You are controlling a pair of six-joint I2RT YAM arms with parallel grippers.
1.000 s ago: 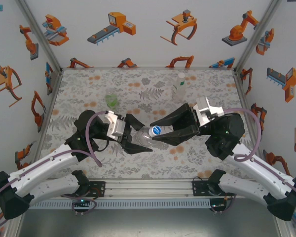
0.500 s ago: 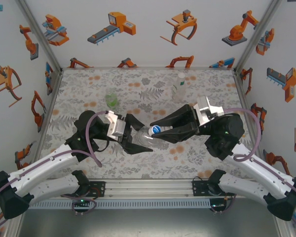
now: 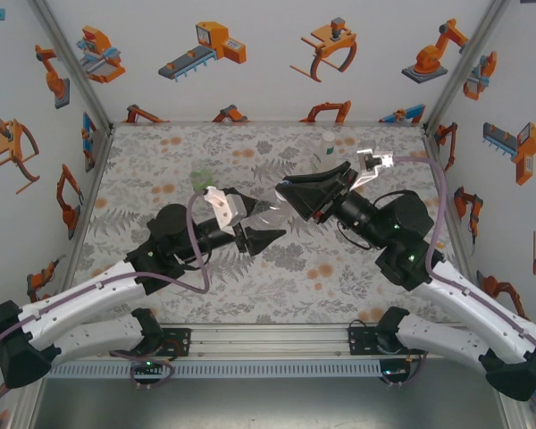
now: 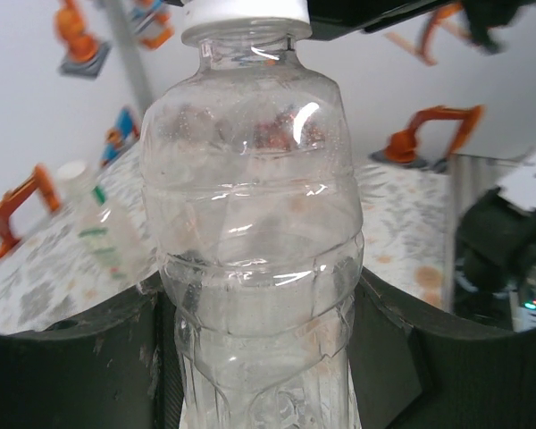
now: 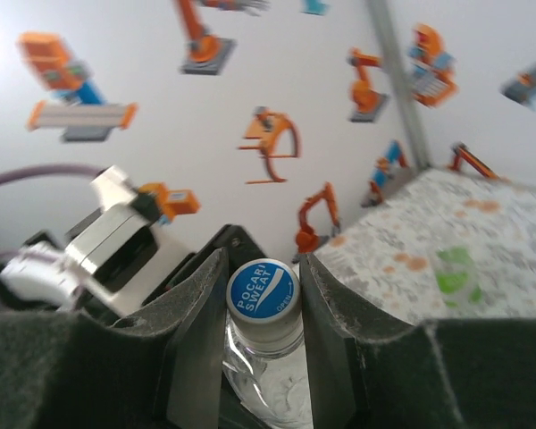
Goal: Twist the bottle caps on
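While left jaws clamp one bottle (image 4: 250,250) of three, right jaws clamp its cap (image 5: 263,290).

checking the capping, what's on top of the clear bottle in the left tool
A blue-topped Pocari Sweat cap sits on the clear bottle, pinched by the right tool. The neck threads under it are covered.

In the left wrist view, the clear bottle (image 4: 255,268) ran off the bottom edge and its cap (image 4: 246,11) off the top. From above, the right pincer (image 3: 283,190) hid the labelled bottle's (image 3: 327,143) lower part. The green bottle (image 5: 454,273) was blurred.
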